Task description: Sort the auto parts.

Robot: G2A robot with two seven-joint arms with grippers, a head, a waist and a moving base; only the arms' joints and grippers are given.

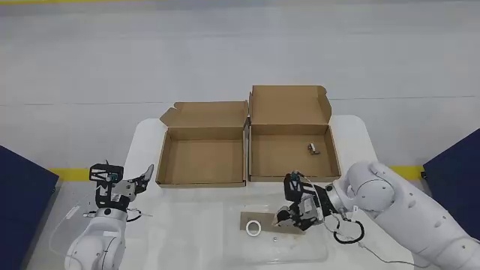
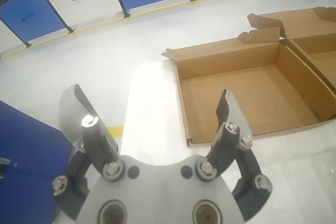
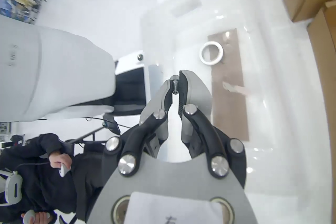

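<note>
Screw (image 3: pixel 175 85) is pinched in the right gripper (image 3: pixel 176 80), probably bound for the box (image 1: pixel 285 154) at 12 o'clock, while the left gripper (image 2: pixel 151 92) hangs spread at 8 o'clock.

The left gripper (image 2: pixel 151 93) sits raised at the robot's left side, tilted forward, its fingers (image 2: pixel 227 109) spread wide with nothing between them. The right gripper (image 3: pixel 176 79) reaches inward from the right, fingers pinched on what looks like a small bolt (image 3: pixel 174 86).
</note>
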